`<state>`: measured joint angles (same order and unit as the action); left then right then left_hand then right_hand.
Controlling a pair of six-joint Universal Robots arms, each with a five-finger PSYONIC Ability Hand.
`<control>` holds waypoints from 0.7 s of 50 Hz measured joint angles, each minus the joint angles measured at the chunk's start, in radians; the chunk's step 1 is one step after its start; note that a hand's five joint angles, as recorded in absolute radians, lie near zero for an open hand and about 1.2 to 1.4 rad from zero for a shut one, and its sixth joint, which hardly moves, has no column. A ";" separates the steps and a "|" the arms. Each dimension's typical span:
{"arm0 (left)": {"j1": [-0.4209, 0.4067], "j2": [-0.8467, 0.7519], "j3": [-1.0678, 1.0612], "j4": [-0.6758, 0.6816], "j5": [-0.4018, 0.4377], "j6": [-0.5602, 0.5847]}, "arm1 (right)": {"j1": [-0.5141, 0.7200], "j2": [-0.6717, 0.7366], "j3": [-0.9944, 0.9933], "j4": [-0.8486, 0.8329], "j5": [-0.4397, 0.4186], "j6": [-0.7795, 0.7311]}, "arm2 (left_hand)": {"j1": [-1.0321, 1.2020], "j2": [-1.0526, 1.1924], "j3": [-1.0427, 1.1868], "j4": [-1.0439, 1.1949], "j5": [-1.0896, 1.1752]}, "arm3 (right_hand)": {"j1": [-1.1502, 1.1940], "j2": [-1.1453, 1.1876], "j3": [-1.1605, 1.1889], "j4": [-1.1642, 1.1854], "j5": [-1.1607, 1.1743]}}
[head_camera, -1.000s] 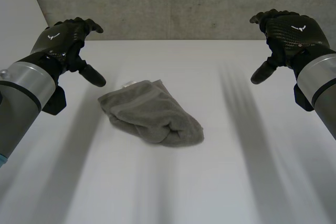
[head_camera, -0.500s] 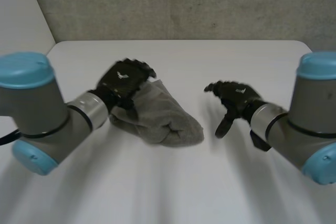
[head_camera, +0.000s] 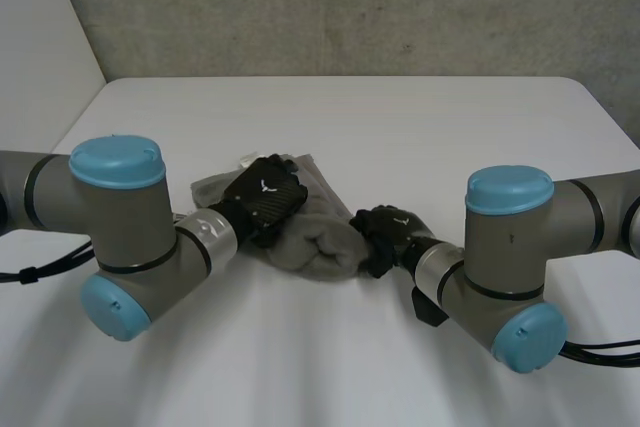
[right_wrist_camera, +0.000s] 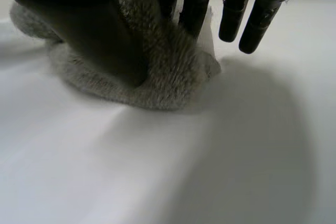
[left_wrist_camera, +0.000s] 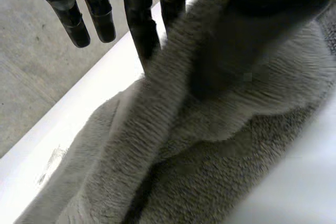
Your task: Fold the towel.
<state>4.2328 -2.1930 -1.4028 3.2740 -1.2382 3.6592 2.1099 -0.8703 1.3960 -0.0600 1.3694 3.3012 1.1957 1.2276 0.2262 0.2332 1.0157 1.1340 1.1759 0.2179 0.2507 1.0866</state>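
Observation:
A grey towel (head_camera: 318, 240) lies crumpled in the middle of the white table. My left hand (head_camera: 264, 197) sits on its left half. In the left wrist view a ridge of the towel (left_wrist_camera: 157, 108) stands pinched between my left hand's fingers (left_wrist_camera: 139, 22) and its thumb, while the other fingers hang free past the cloth. My right hand (head_camera: 386, 236) is at the towel's right end. In the right wrist view its thumb (right_wrist_camera: 92, 32) and fingers clamp the bunched end of the towel (right_wrist_camera: 173, 80); the outer fingers stay clear of it.
The white table (head_camera: 450, 127) reaches back to a grey concrete wall (head_camera: 350, 7). My left arm (head_camera: 120, 237) and right arm (head_camera: 510, 257) lie low over the table's front, either side of the towel. A small white tag (head_camera: 246, 160) shows at the towel's far left edge.
Both hands came down and inward from high at the table's sides onto the towel and closed on it. The towel's right end has bunched up.

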 measured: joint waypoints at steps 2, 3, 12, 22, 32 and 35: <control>-0.004 0.004 0.007 -0.001 0.001 -0.002 | -0.003 -0.020 0.002 -0.012 0.000 0.000 | 0.084 0.080 0.000 0.000 0.120 | 0.098 0.067 0.000 0.000 0.049; -0.007 0.007 0.012 -0.001 0.002 -0.003 | -0.011 -0.038 0.001 -0.019 0.000 -0.001 | 0.086 0.080 0.000 0.000 0.128 | 0.129 0.075 0.000 0.000 0.050; -0.028 0.098 0.058 0.018 -0.007 -0.065 | -0.094 -0.225 -0.102 -0.033 -0.058 -0.016 | 0.089 0.080 0.000 0.000 0.132 | 0.143 0.080 0.000 0.000 0.050; -0.025 0.356 -0.128 0.173 -0.053 -0.367 | -0.081 -0.416 -0.161 0.012 -0.199 -0.120 | 0.099 0.081 0.000 0.000 0.136 | 0.146 0.089 0.000 0.000 0.056; -0.010 0.488 -0.466 0.291 -0.059 -0.464 | 0.037 -0.402 0.086 0.141 -0.181 -0.583 | -0.238 -0.276 0.000 0.000 -0.230 | 0.108 0.058 0.000 0.000 -0.006; 0.013 0.490 -0.521 0.285 -0.058 -0.452 | 0.054 -0.382 0.147 0.169 -0.157 -0.671 | -0.421 -0.449 0.000 0.000 -0.416 | -0.141 -0.192 0.000 0.000 -0.268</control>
<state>4.2454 -1.7029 -1.9235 3.5590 -1.2961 3.2070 2.1640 -1.2528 1.5425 0.1089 1.2128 2.6303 0.7744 0.7784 0.2262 0.2332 0.5996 0.9932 0.9843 0.2179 0.2507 0.8189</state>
